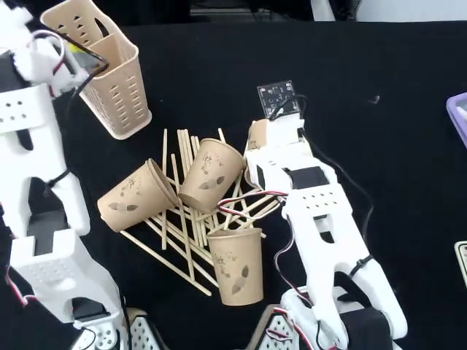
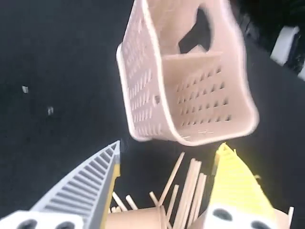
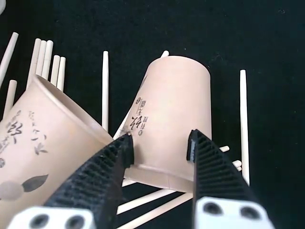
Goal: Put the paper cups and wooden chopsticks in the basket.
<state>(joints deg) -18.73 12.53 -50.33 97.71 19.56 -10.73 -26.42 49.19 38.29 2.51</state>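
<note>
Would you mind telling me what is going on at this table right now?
Two robot arms are working at putting paper cups and wooden chopsticks into a basket. The right gripper has its fingers open on either side of one paper cup, which lies on the scattered chopsticks. The left gripper hovers open by the basket. The other three cups lie among the chopsticks, not yet in the basket.

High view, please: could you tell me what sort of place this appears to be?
Likely a robotics lab bench: two white arms at a black table, with paper cups, chopsticks and a basket staged as practice props.
</note>
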